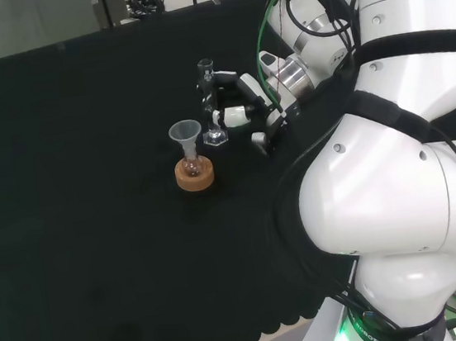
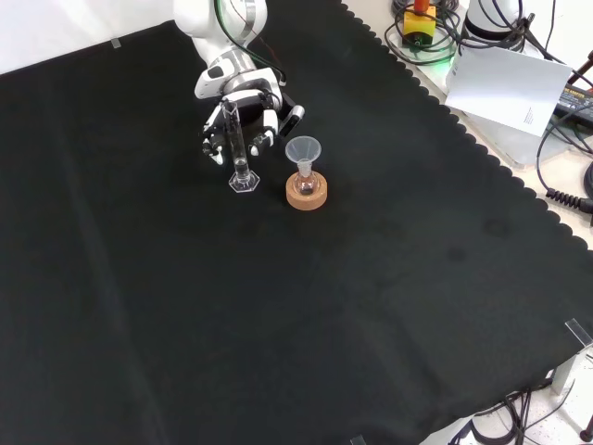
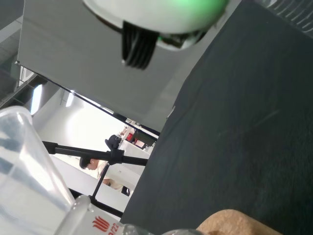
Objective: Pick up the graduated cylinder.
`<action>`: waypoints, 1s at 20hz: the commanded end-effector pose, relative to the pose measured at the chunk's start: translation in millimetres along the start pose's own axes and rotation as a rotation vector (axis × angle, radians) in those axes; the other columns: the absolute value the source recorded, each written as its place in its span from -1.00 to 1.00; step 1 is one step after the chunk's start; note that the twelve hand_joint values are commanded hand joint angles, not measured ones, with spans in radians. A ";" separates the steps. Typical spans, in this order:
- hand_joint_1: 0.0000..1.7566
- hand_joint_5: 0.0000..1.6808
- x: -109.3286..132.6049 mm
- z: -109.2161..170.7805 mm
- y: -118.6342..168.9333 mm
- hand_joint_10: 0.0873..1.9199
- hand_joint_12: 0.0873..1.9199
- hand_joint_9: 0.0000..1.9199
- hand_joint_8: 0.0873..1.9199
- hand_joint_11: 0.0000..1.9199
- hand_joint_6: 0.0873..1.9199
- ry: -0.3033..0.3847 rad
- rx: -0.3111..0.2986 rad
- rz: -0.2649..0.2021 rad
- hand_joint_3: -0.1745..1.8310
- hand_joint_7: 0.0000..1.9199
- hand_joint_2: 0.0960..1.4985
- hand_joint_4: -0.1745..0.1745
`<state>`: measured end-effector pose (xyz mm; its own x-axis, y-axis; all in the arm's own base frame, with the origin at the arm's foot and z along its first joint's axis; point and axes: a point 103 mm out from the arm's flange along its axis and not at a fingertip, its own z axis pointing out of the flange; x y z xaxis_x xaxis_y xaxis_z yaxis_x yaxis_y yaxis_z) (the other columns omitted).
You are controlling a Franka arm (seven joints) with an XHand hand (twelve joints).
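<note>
The graduated cylinder (image 1: 208,98) (image 2: 237,148) is a slim clear tube that stands upright on its wide foot on the black cloth. The black and white hand (image 1: 247,106) (image 2: 246,109) is right beside it, on its right in the head view and just behind it in the front view. Its fingers (image 2: 264,139) are spread and relaxed on either side of the tube, not closed on it; contact cannot be told. A blurred white part of the robot's body (image 3: 156,14) shows in the wrist view.
A small flask with a clear funnel (image 1: 185,132) (image 2: 303,150) (image 3: 24,156) sits on a cork ring (image 1: 194,175) (image 2: 306,193) (image 3: 234,223) close beside the cylinder. The cloth's scalloped edge (image 2: 482,148) runs along the right of the front view, with cables and paper beyond.
</note>
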<state>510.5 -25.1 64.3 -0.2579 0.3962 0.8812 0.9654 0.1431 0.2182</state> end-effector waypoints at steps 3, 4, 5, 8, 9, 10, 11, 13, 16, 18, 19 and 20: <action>0.30 -0.03 0.6 -0.1 0.9 -0.71 0.08 0.06 -0.43 -0.18 -0.39 0.004 -0.013 0.007 -0.14 -0.28 -0.12 -0.04; 0.29 0.00 1.0 -0.5 1.4 -0.72 0.07 0.08 -0.43 -0.15 -0.41 0.005 -0.013 0.006 -0.16 -0.27 -0.08 -0.03; 0.30 0.03 0.9 -0.6 1.5 -0.73 0.06 0.09 -0.42 -0.13 -0.43 0.007 -0.012 0.006 -0.16 -0.25 -0.04 -0.02; 0.42 -0.01 0.4 0.6 1.4 -0.72 0.02 0.08 -0.35 -0.11 -0.34 -0.010 -0.014 0.015 -0.16 -0.23 0.11 -0.07; 0.45 -0.04 0.6 1.0 1.5 -0.68 0.01 0.07 -0.32 -0.12 -0.28 -0.023 -0.013 0.019 -0.16 -0.24 0.14 -0.10; 0.47 -0.06 0.7 1.1 1.4 -0.64 0.01 0.05 -0.28 -0.13 -0.24 -0.038 -0.012 0.027 -0.16 -0.25 0.17 -0.13; 0.48 -0.07 1.1 0.8 1.3 -0.59 0.00 0.04 -0.25 -0.13 -0.20 -0.055 -0.013 0.031 -0.16 -0.26 0.19 -0.16; 0.50 -0.07 2.5 -0.5 1.4 -0.52 -0.01 0.02 -0.19 -0.11 -0.17 -0.078 -0.021 0.038 -0.16 -0.28 0.22 -0.22; 0.51 -0.03 6.6 -4.3 2.2 -0.47 -0.02 0.03 -0.15 -0.07 -0.15 -0.121 -0.018 0.034 -0.17 -0.26 0.23 -0.30; 0.52 0.00 9.3 -8.0 2.6 -0.46 -0.04 0.06 -0.15 -0.04 -0.15 -0.135 -0.021 0.035 -0.17 -0.22 0.23 -0.33; 0.53 0.02 10.8 -10.4 3.0 -0.47 -0.06 0.07 -0.17 -0.02 -0.16 -0.141 -0.022 0.034 -0.17 -0.19 0.23 -0.34; 0.53 0.03 12.3 -12.5 3.5 -0.48 -0.07 0.09 -0.18 -0.01 -0.16 -0.146 -0.024 0.033 -0.17 -0.17 0.23 -0.35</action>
<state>512.1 -26.2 73.8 -0.2356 0.4912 0.8386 0.9718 0.1165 0.2048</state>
